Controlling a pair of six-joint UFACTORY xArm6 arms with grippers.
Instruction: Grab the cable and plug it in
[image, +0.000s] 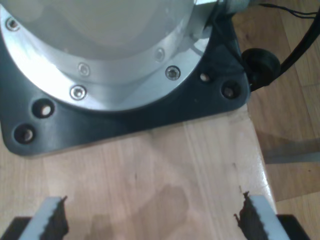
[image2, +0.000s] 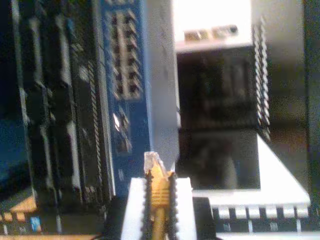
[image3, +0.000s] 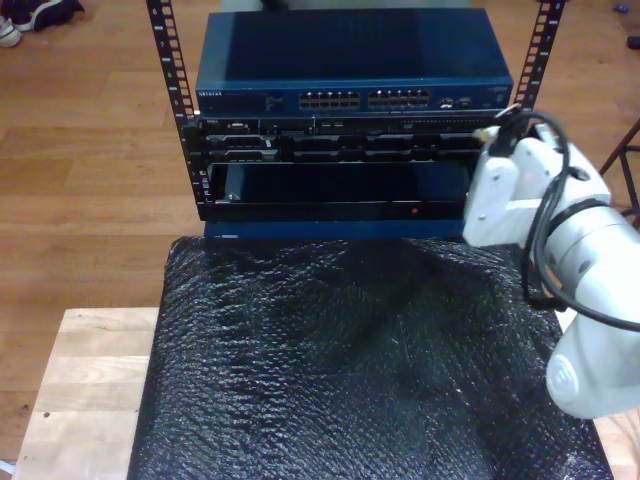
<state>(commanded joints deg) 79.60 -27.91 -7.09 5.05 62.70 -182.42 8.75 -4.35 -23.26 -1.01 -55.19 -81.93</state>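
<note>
My second gripper (image2: 159, 202) is shut on the yellow-orange cable (image2: 160, 187), gripping just behind its clear plug (image2: 153, 163). The plug sticks out past the white pads toward the blue network switch (image2: 125, 100), close to its rows of dark ports (image2: 125, 55); I cannot tell whether it touches. In the exterior view the white second arm (image3: 530, 190) reaches to the rack's right end, and its wrist hides the gripper. The switch (image3: 350, 60) sits on top of the rack. My first gripper (image: 152, 222) is open with nothing between its fingers, above a wooden tabletop (image: 165, 165).
A black rack (image3: 200, 160) with upright rails holds darker units below the switch. Black bubble wrap (image3: 350, 360) covers the table in front of it. In the first wrist view a silver arm base (image: 100, 50) on a black plate (image: 125, 117) stands close ahead.
</note>
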